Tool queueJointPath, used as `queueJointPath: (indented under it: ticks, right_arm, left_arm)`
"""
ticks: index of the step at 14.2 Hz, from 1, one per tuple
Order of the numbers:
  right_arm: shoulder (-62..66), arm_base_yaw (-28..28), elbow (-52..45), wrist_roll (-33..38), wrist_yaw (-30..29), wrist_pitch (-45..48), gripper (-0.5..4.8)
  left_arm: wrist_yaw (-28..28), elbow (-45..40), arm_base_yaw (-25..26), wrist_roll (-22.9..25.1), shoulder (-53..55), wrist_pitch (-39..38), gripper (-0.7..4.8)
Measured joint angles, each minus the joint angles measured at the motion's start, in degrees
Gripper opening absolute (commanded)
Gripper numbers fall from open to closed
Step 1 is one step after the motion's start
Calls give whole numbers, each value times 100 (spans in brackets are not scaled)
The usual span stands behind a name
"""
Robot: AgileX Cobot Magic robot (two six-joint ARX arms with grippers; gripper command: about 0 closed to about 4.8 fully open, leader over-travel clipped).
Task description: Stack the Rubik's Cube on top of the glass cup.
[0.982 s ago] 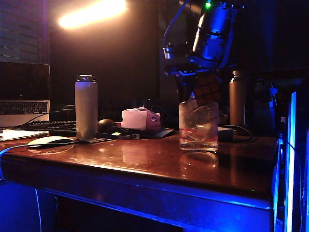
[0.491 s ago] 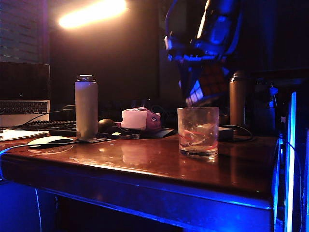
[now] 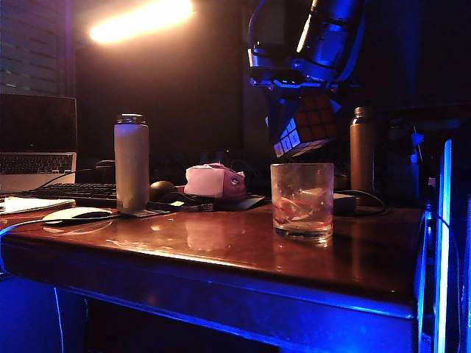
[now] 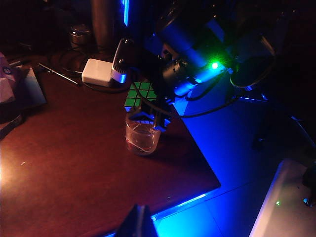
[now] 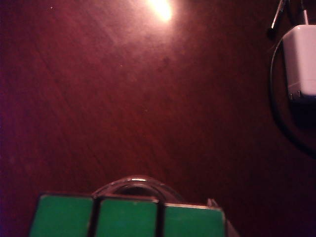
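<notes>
Rubik's Cube (image 3: 307, 132): exterior view, held tilted in the air by the right gripper (image 3: 298, 110), jaws clamped on its sides, just above the rim of the glass cup (image 3: 302, 200) and apart from it. Glass cup: upright on the wooden table (image 3: 221, 250), near the right end, reddish streaks inside. Pale cylindrical bottle (image 3: 131, 163): upright, left of centre. Pink bundle (image 3: 213, 181): between bottle and cup, farther back. Dark metal bottle (image 3: 361, 149): behind the cup, to the right. Laptop (image 3: 37, 140), keyboard (image 3: 70, 193) and mouse (image 3: 73, 214): far left.

Left wrist view: cube (image 4: 140, 96), green face up, in the right gripper (image 4: 153, 106) over the cup (image 4: 142, 137), which stands near the table corner. White power adapter (image 4: 98, 72): on the table beyond the cup. Left gripper (image 4: 138, 222): only a dark tip visible at the frame edge, well apart from the cup; cannot tell whether spread or closed.

Right wrist view: green face of the cube (image 5: 128, 217) fills the lower edge; cup rim (image 5: 133, 181) shows just beyond it. Adapter (image 5: 301, 61): at the side, on the table (image 5: 123, 98).
</notes>
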Motion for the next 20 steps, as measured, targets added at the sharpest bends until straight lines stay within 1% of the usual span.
queueJointPath:
  ticks: [4,5,6,7,8,9,10,12,13,18,19,20]
  right_arm:
    - [243,0,-9,-9,-17,87,95]
    - [260,-2,-7,2,-114,83,95]
    - [293,2,-11,9,-136,52,144]
    - [293,2,-11,11,-138,50,249]
    - [293,-2,-11,9,-136,39,314]
    - [293,-2,-11,9,-140,33,330]
    - [293,0,-11,13,-142,35,363]
    - [289,-2,-11,11,-142,39,447]
    - [282,-2,-11,11,-142,39,455]
    - [-9,-2,-4,11,-142,83,453]
    - [-181,-2,2,9,-142,127,416]
    - [-389,-2,4,9,-140,188,238]
  left_arm:
    - [0,0,0,-2,0,-2,-3]
    - [0,0,0,0,0,-2,-3]
    - [0,0,0,0,0,-4,-3]
    - [0,0,0,0,0,-2,-3]
    - [0,0,0,0,0,-2,-3]
    - [0,0,0,0,0,-2,-3]
    - [0,0,0,0,0,-2,-3]
    - [0,0,0,0,0,-2,-3]
    - [0,0,0,0,0,0,-3]
    - [0,0,0,0,0,2,-3]
    - [0,0,0,0,0,2,-3]
    - [0,0,0,0,0,4,-3]
